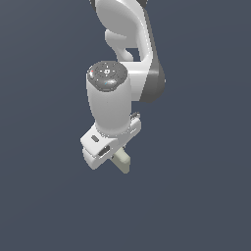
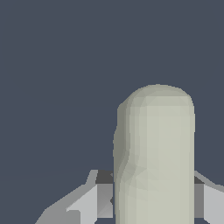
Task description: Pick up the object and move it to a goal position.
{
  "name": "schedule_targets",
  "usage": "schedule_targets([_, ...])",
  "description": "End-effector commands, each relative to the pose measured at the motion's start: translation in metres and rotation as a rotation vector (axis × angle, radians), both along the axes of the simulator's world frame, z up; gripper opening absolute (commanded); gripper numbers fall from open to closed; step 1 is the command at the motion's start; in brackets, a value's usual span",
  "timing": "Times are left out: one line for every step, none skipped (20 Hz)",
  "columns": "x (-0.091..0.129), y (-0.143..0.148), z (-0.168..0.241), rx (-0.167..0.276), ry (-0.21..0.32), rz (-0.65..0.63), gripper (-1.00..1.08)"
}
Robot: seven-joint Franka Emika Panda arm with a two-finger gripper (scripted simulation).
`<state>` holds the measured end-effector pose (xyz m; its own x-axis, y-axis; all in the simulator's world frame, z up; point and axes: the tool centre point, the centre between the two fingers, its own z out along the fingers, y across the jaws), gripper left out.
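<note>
Clamped on the object, my pincer has one finger pressed to one long side of the block and the other finger against the opposite side, with no gap showing on either flank in the wrist view. That block is a pale beige-green bar with rounded edges, and it reaches out well past my fingertips to a domed end, with only flat dark blue-grey behind it. Seen from the exterior view, my pincer sits low under my white wrist housing, a little below the middle of the picture, and my fingers are mostly hidden beneath the hand body there. From that housing, the object pokes out toward about five o'clock, its free end slanting down toward the exterior view's right. Only that short stub of it shows; the rest is covered by my hand. Above, at roughly one o'clock from the wrist, my arm curves up and leaves the picture at its upper edge. Whether the bar touches anything underneath I cannot tell, since the background is one even colour with no visible surface or shadow.
</note>
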<state>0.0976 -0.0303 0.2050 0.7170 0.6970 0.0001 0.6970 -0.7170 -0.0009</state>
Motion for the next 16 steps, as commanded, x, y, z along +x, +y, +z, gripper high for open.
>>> schedule_targets([0.003,-0.009,0.025,0.0,0.0,0.0,-1.0])
schedule_targets([0.004,-0.013,0.034,0.0,0.0,0.0,-1.0])
schedule_targets([0.006,-0.016,0.044,0.0,0.0,0.0,-1.0])
schedule_targets([0.007,-0.02,0.053,0.0,0.0,0.0,-1.0])
schedule_targets([0.009,-0.024,0.062,0.0,0.0,0.0,-1.0])
schedule_targets([0.01,-0.027,0.072,0.0,0.0,0.0,-1.0])
schedule_targets([0.012,-0.03,0.08,0.0,0.0,0.0,-1.0])
schedule_targets([0.013,-0.033,0.088,0.0,0.0,0.0,-1.0])
schedule_targets([0.014,-0.036,0.096,0.0,0.0,0.0,-1.0])
schedule_targets([0.016,-0.039,0.102,0.0,0.0,0.0,-1.0])
schedule_targets([0.017,-0.041,0.109,0.0,0.0,0.0,-1.0])
schedule_targets([0.018,-0.043,0.114,0.0,0.0,0.0,-1.0])
schedule_targets([0.019,-0.045,0.119,0.0,0.0,0.0,-1.0])
schedule_targets([0.02,-0.047,0.124,0.0,0.0,0.0,-1.0])
schedule_targets([0.02,-0.049,0.127,0.0,0.0,0.0,-1.0])
schedule_targets([0.021,-0.05,0.131,0.0,-0.001,0.0,-1.0])
